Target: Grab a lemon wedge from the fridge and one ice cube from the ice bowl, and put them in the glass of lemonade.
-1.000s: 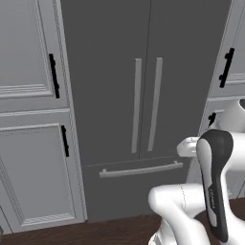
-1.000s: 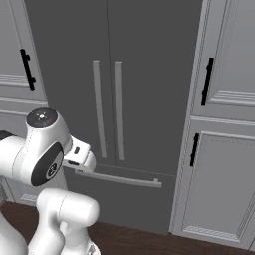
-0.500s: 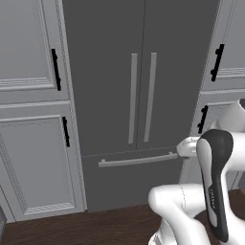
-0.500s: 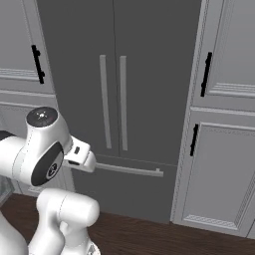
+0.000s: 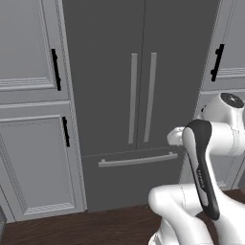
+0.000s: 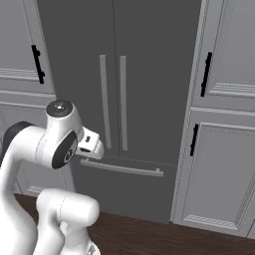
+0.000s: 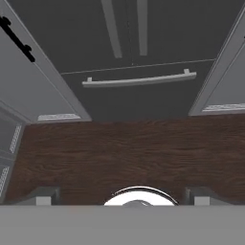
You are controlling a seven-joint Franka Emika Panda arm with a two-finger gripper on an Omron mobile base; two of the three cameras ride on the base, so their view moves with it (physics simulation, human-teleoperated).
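I'm hovering the gripper [image 7: 123, 195], fingers spread wide apart, over dark wood floor [image 7: 124, 153]; closed fridge [image 7: 129, 57] ahead, I think.

The fridge [image 5: 143, 95] stands shut at 12 o'clock, both doors closed, so its inside is walled off. Two upright bar handles [image 5: 142, 98] sit side by side at the door seam, with the drawer handle [image 7: 139, 80] below them. Cabinets [image 5: 33, 119] flank it at 9 and 3 o'clock. Bare wood floor [image 7: 124, 153] lies open before the gripper [image 7: 122, 195], whose jaws are spread wide.
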